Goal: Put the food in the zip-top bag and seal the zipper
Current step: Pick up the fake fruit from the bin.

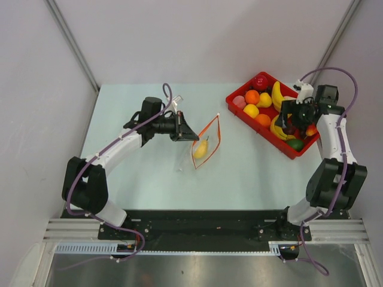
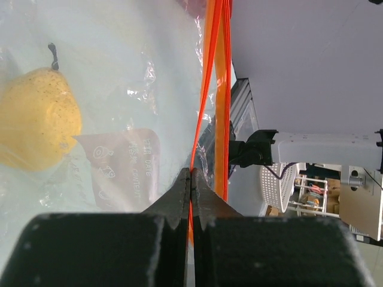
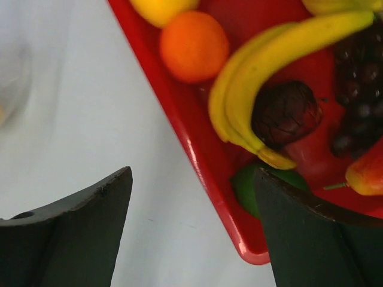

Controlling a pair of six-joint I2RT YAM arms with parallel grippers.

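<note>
One fruit is in so far: a yellow pear [image 1: 203,147] sits inside the zip-top bag [image 1: 210,134], which is held upright between the two arms. The rest of the food is over in the red tray [image 1: 239,101] at the far right.

The left gripper [image 2: 191,173] has its fingers pressed together on one lip of the bag's mouth, right where the zipper [image 2: 209,89] runs. In the left wrist view the orange strip goes straight down between the fingertips. My guess is that the pinch is there to lift one side and keep the mouth gaping, so fruit can drop in without the floppy plastic folding shut.

The right gripper [image 3: 192,179] hangs over the near rim of the tray, fingers spread wide with nothing between them. Below it are a green fruit [image 3: 245,188] tucked under the bananas [image 3: 251,78], a dark one [image 3: 284,113] beside them, and an orange [image 3: 193,45] further up. It looks lined up for the next pick, probably the green one, though the bananas lying over it could make that awkward.

The zipper isn't sealed, so I'd call this early days.
</note>
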